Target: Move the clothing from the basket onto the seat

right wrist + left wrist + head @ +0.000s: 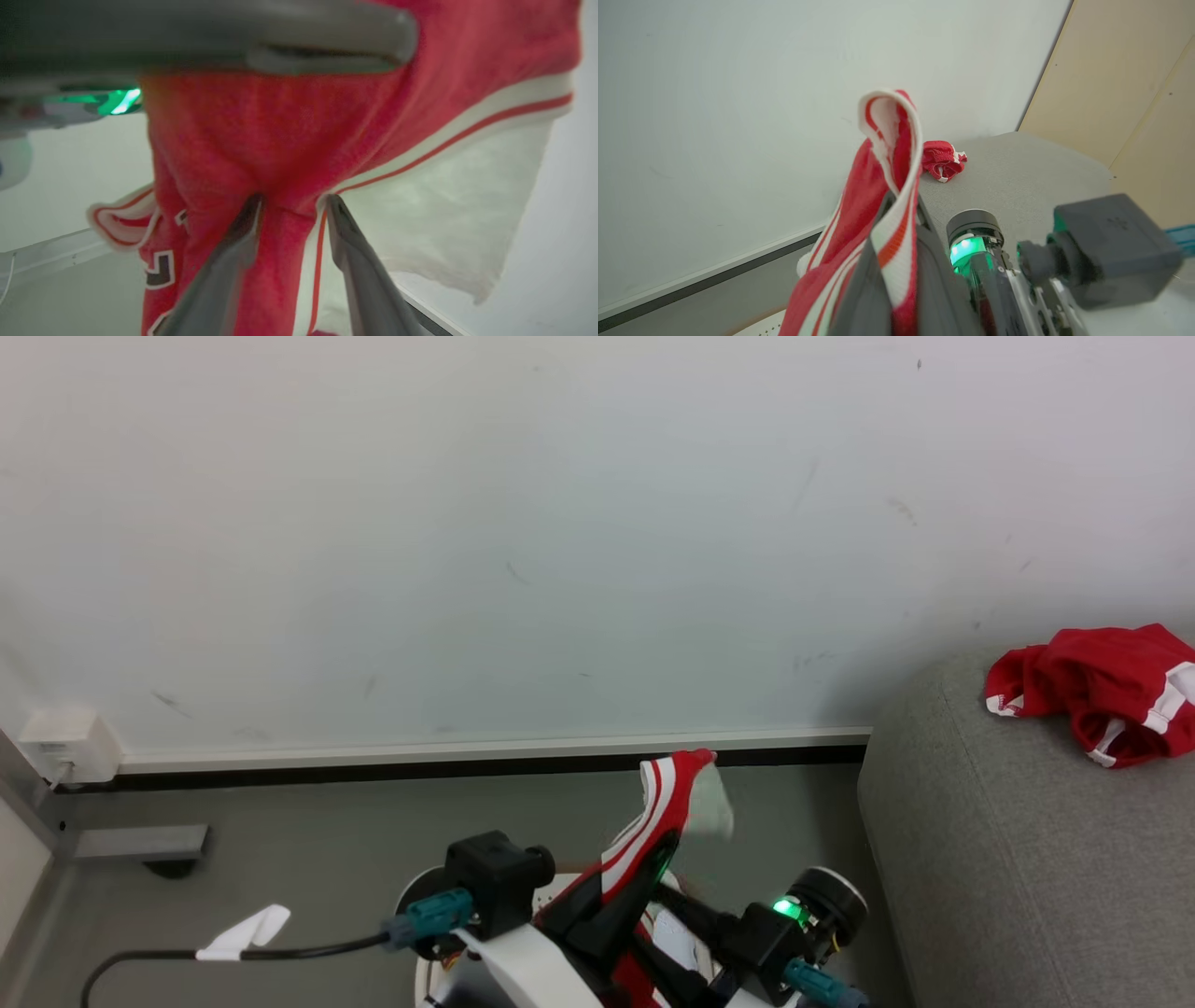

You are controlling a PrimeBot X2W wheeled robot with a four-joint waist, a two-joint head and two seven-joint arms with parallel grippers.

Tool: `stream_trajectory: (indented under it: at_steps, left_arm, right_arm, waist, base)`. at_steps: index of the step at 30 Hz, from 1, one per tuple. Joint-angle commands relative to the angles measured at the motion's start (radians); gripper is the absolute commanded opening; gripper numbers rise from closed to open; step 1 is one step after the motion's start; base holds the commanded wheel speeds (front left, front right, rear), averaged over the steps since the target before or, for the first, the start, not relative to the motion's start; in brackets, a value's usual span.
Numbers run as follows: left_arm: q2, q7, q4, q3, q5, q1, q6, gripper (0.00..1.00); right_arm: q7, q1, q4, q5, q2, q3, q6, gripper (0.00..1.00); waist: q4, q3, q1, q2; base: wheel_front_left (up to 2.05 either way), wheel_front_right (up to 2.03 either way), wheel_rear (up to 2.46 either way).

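Red, white-striped garment (665, 807): clamped between the fingers of my left gripper (903, 205), its striped band looping above the tips. My right gripper (292, 205) is closing on a red fold of the same piece, a white panel (458, 224) hanging just beside its fingers. Also listed: second garment (944, 159), red, crumpled on the grey seat (1017, 177), well beyond my left fingertips and apart from both grippers

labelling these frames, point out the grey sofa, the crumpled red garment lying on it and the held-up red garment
grey sofa (1008, 868): head view, bare side upholstery
crumpled red garment (1102, 686): head view, red middle fold
held-up red garment (653, 817): head view, white-striped band
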State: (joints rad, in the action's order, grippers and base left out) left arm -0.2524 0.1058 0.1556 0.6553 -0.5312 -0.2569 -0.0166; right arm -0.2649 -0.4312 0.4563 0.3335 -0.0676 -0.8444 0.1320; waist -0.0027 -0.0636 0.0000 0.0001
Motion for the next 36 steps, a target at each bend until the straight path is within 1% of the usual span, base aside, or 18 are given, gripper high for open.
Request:
stream_trajectory:
  at_steps: [1, 4, 10, 11, 14, 15, 16, 19, 24, 35, 36]
  left_arm:
    - [0.003, 0.004, 0.002, 0.001, -0.016, 0.004, 0.006, 0.0]
    - [-0.001, -0.001, -0.008, -0.001, -0.018, 0.008, 0.004, 0.0]
    - [-0.011, -0.013, -0.026, -0.015, -0.024, 0.015, -0.006, 0.0]
    - [-0.011, -0.018, -0.031, -0.018, -0.023, 0.015, -0.009, 0.05]
    - [-0.015, -0.031, -0.044, -0.023, -0.01, 0.012, -0.017, 0.62]
    - [-0.017, -0.035, -0.048, -0.025, -0.006, 0.012, -0.019, 0.93]
    - [-0.017, -0.041, -0.055, -0.027, -0.004, 0.012, -0.021, 1.0]
    - [-0.019, -0.057, -0.075, -0.028, 0.005, 0.012, -0.023, 1.0]
    - [-0.014, -0.084, -0.101, -0.018, 0.013, 0.015, -0.019, 1.0]
    - [-0.014, -0.114, -0.121, -0.007, 0.03, 0.01, -0.018, 1.0]
    - [-0.014, -0.114, -0.121, -0.007, 0.03, 0.01, -0.018, 1.0]
  right_arm:
    - [0.001, -0.016, 0.007, 0.029, 0.0, -0.023, -0.003, 0.0]
    - [0.001, -0.026, -0.004, 0.063, -0.002, -0.026, -0.003, 0.0]
    - [0.001, -0.021, -0.025, 0.083, -0.032, -0.01, -0.003, 0.0]
    - [0.0, -0.016, -0.029, 0.086, -0.038, -0.009, -0.003, 0.0]
    - [0.0, -0.002, -0.044, 0.097, -0.056, 0.004, -0.003, 0.0]
    - [0.0, 0.001, -0.049, 0.101, -0.061, 0.007, -0.003, 0.0]
    - [0.0, 0.003, -0.054, 0.102, -0.067, 0.011, -0.003, 0.0]
    - [0.0, 0.007, -0.066, 0.111, -0.083, 0.03, -0.003, 0.0]
    - [0.0, 0.022, -0.079, 0.107, -0.118, 0.093, -0.003, 0.0]
    - [0.0, 0.052, -0.126, 0.076, -0.183, 0.267, -0.003, 0.0]
    - [0.0, 0.052, -0.126, 0.076, -0.183, 0.267, -0.003, 0.0]
  waist:
    - [0.0, 0.001, 0.0, -0.0001]
    - [-0.005, 0.003, 0.0, -0.0001]
    - [-0.023, 0.006, 0.0, -0.0001]
    - [-0.027, 0.007, 0.0, -0.0001]
    - [-0.041, 0.009, 0.0, -0.0001]
    - [-0.048, 0.011, 0.0, -0.0001]
    - [-0.054, 0.012, 0.0, -0.0001]
    - [-0.074, 0.017, 0.0, -0.0001]
    - [-0.118, 0.03, 0.0, -0.0001]
    - [-0.266, 0.053, 0.0, -0.0001]
    - [-0.266, 0.053, 0.0, -0.0001]
  base:
    - [0.0, 0.0, 0.0]
    - [0.0, 0.0, 0.0]
    - [0.0, 0.0, 0.0]
    - [0.0, 0.0, 0.0]
    - [0.0, 0.0, 0.0]
    - [0.0, 0.0, 0.0]
    - [0.0, 0.0, 0.0]
    - [0.0, 0.0, 0.0]
    - [0.0, 0.0, 0.0]
    - [0.0, 0.0, 0.0]
    - [0.0, 0.0, 0.0]
